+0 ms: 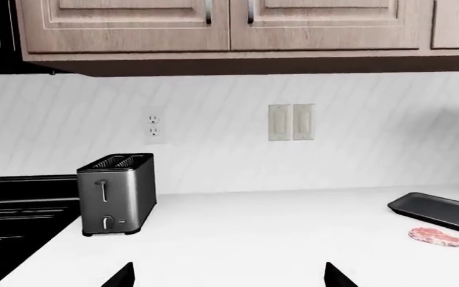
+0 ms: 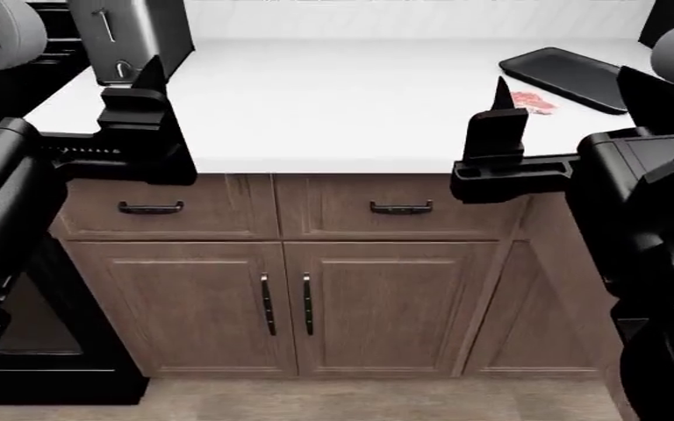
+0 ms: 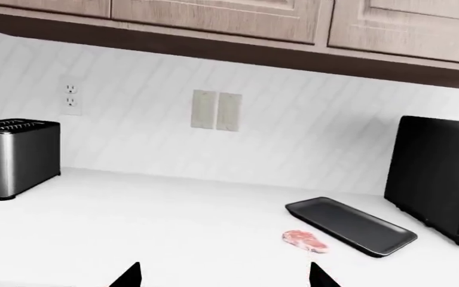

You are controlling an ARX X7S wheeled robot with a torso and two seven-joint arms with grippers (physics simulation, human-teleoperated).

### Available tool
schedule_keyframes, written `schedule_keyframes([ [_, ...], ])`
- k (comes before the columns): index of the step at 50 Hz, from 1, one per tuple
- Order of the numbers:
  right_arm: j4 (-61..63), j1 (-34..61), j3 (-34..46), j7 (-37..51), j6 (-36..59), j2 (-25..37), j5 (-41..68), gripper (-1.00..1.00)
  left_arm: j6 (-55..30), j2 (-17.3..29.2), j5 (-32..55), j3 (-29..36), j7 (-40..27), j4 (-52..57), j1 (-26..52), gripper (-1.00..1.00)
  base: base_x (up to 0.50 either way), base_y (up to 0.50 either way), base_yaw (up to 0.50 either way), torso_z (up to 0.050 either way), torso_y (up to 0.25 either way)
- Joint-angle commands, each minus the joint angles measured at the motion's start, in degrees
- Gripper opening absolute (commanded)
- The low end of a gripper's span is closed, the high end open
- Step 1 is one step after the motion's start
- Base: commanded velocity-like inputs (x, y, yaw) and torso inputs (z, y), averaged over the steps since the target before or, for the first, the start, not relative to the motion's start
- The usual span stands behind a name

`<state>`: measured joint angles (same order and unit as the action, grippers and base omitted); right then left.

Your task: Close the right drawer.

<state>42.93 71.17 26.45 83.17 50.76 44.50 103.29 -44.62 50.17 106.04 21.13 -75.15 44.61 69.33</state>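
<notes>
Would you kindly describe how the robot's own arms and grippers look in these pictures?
Both arms are matte black with blocky, angular housings and pale grey rounded caps near the shoulders. The left gripper and right gripper end in flat, tapered black fingers; only their tips show in each wrist view. No cables or markings are visible.

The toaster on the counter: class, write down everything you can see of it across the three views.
The toaster is a boxy two-slot appliance with a brushed-metal body, dark top and dark base. Its narrow end carries a lever in a vertical slot and a small knob below. It stands upright on the white countertop, near the edge beside the black stove, in front of the white backsplash and below the wall outlet. Nothing else touches it, and no bread shows in the slots.
</notes>
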Motion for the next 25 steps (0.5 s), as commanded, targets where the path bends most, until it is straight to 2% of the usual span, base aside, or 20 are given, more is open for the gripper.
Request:
schedule_keyframes([
  [1,0.6,2.5,1.3,2.2,0.2,2.3,5.1,1.0,1.1,1.6,5.4,0.3,-2.2,0.3,1.5,1.0,0.0,0.0,0.0,0.05,0.0],
  [25,2.4,1.8,1.8,-2.6,0.4,1.6,3.5,1.0,2.7,2.0,4.7,-0.7,-1.8,0.9,0.7,1.0,0.0,0.0,0.0,0.05,0.0],
])
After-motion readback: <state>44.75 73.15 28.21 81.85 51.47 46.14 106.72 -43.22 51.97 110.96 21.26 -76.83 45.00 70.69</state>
